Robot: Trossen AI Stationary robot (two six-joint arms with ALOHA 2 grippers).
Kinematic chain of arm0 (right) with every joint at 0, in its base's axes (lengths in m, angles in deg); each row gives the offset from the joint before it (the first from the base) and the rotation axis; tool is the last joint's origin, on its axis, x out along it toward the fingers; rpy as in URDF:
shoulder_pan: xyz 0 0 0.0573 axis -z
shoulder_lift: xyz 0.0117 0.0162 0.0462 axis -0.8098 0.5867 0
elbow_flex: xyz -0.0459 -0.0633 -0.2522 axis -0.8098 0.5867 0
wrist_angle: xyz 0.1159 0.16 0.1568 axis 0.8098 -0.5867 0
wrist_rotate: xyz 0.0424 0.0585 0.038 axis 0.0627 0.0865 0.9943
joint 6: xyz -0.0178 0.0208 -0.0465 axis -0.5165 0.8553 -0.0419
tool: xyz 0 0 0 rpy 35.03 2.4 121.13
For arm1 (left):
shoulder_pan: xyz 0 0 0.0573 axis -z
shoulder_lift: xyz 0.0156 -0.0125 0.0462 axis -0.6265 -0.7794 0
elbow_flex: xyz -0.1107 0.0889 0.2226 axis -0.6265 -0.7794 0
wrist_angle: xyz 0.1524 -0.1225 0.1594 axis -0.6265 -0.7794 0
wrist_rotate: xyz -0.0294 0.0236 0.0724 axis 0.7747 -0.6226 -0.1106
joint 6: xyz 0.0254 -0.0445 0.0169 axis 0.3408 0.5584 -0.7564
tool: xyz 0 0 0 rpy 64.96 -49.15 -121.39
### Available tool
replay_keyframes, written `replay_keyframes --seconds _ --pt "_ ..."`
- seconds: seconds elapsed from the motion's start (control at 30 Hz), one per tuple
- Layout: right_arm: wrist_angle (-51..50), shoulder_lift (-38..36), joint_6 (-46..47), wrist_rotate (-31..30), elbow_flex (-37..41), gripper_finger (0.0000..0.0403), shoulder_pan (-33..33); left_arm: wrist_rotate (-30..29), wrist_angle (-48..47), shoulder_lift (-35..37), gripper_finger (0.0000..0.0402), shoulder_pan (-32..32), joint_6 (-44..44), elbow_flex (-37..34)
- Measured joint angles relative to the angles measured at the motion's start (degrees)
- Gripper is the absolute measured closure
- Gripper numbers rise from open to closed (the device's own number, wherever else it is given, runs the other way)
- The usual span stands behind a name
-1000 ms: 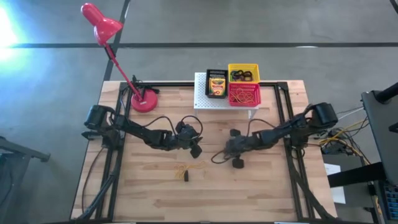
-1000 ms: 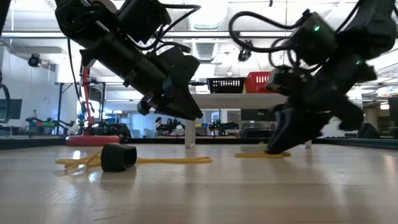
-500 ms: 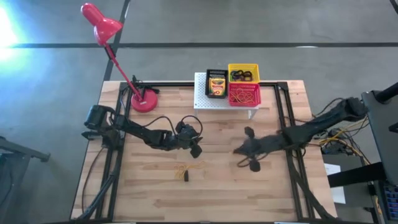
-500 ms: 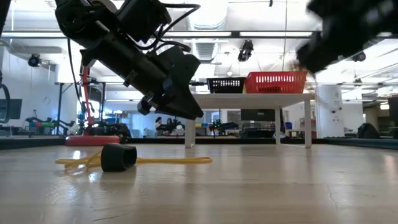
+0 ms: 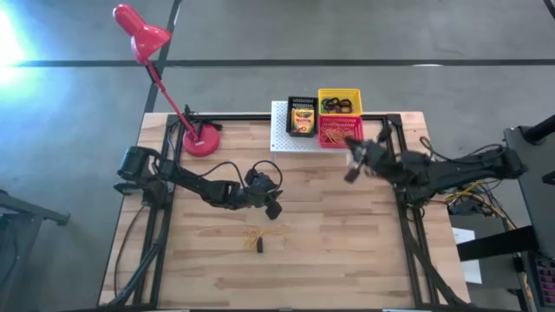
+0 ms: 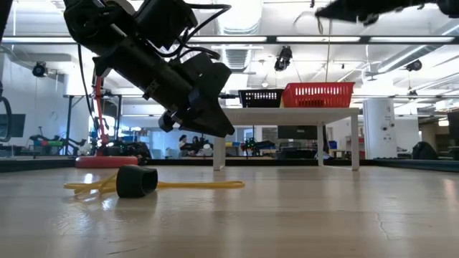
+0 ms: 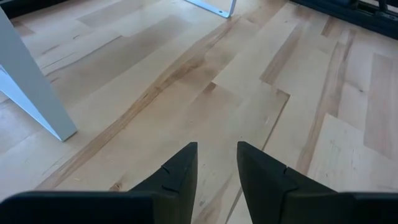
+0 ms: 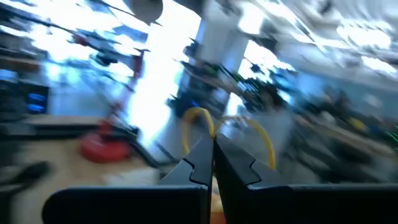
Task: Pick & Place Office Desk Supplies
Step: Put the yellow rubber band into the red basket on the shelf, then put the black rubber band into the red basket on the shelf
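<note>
A yellowish rubber-band tangle [image 5: 260, 236] with a small black piece [image 6: 136, 181] lies flat on the wood near the table's middle. My left gripper [image 5: 274, 210] hovers open just above the table, on the far side of the tangle, touching nothing [image 7: 216, 167]. My right gripper [image 5: 352, 169] is raised near the red basket [image 5: 340, 132], shut on a yellow rubber band [image 8: 200, 119]. Crayon boxes [image 5: 302, 120] sit in the black basket. Dark rings [image 5: 338, 105] lie in the yellow basket. My right gripper pinches one yellow rubber band between its two shut fingers [image 8: 200, 163]. A loop of the band [image 8: 260, 134] stands out beyond the fingertips. The band is lifted clear of the table.
The three baskets stand on a white perforated stand [image 5: 283, 139] at the table's far edge. A red desk lamp [image 5: 201, 139] has its base at the far left. Black rails [image 5: 401, 199] run along both sides. Bare wood lies near and right of the tangle.
My right gripper has risen from the table at centre right, carrying a yellow rubber band clear of the wood. It swung first toward the right edge, then toward the far edge to the red basket. The left arm and the tangle have kept still.
</note>
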Motion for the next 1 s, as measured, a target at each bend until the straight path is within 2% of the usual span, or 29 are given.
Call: replay_keyframes --seconds 0.1,0.2,0.27,0.3,0.37,0.47,0.57,0.73,0.87,1.0 --pt "-8.13 -0.27 3.66 0.09 -2.4 0.0394 7.92 -0.16 -0.01 0.0 0.0283 -0.02 -0.46 0.0" --pt "-21.3 0.46 5.41 0.74 -7.53 0.0394 15.6 -0.78 -0.02 0.0 0.0283 -0.07 -0.59 0.0" --pt "-31.69 1.52 8.41 3.62 -11.86 0.0394 20.62 -0.87 -0.02 0.0 0.0283 -0.13 -0.59 0.0" --pt "-37.16 2.23 10.38 6.35 -14.04 0.0394 23.2 -0.91 -0.02 0.0 0.0284 -0.16 -0.59 0.0" --pt "-46.49 4.01 13.94 15.54 -18.2 0.0394 28.25 -1.03 0.0 0.0 0.0284 -0.33 -0.59 0.0" --pt "-55.46 7.0 16.83 28.6 -22.64 0.0394 34.95 -1.03 0.1 0.0 0.0284 -0.71 -0.55 0.0" --pt "-60.91 10.1 17.19 34.69 -25.73 0.0391 39.08 -1.04 0.66 0.0 0.0284 -0.88 -0.52 0.0" --pt "-67.11 14.28 17.14 36.41 -29.73 0.0354 41.3 -1.03 0.92 0.0 0.0284 -0.88 -0.37 0.0" --pt "-66.13 15.43 17.54 40.28 -30.81 0.0316 40.99 -1.03 0.92 0.0 0.0284 -0.87 -0.37 0.0" --pt "-61.58 15.06 18.16 48.76 -29.14 0.0291 38.91 -0.73 1.25 0.02 0.0284 -0.49 1.53 0.02"
